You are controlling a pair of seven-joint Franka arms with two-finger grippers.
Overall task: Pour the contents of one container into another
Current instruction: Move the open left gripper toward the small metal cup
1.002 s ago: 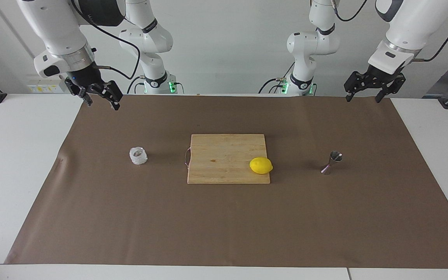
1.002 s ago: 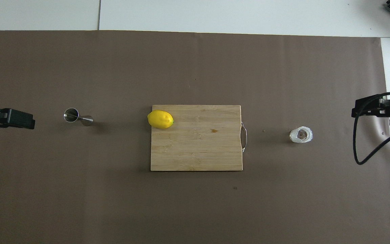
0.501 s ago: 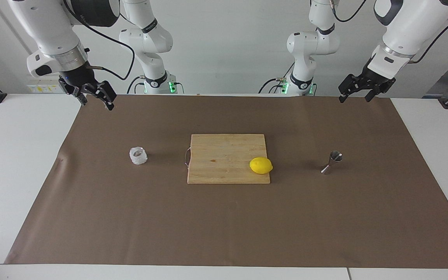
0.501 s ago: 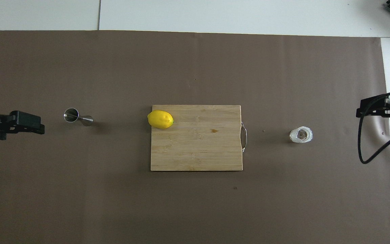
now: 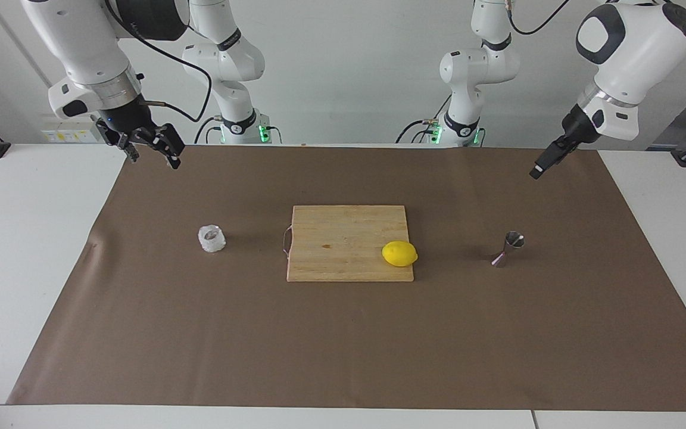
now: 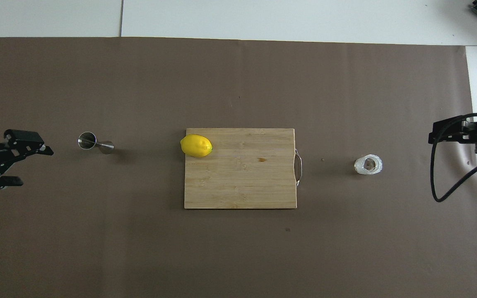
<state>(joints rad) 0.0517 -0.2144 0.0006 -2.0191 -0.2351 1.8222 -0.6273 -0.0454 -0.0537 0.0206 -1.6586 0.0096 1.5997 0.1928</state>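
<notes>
1. The cup stands upright on the brown mat, toward the right arm's end of the table, beside the board on its handle side but well apart from it.
2. The jigger stands on the mat toward the left arm's end, upright, well apart from the board.
3. The lemon lies on the board, at the corner that is toward the jigger and farther from the robots.
4. The cup, the lemon and the jigger are about in one line across the table.
5. The left gripper hangs in the air over the mat at the left arm's end, apart from the jigger. Its fingers are spread and hold nothing.
6. The right gripper hangs over the edge of the mat at the right arm's end, well apart from the cup. Its fingers are also spread and hold nothing.
</notes>
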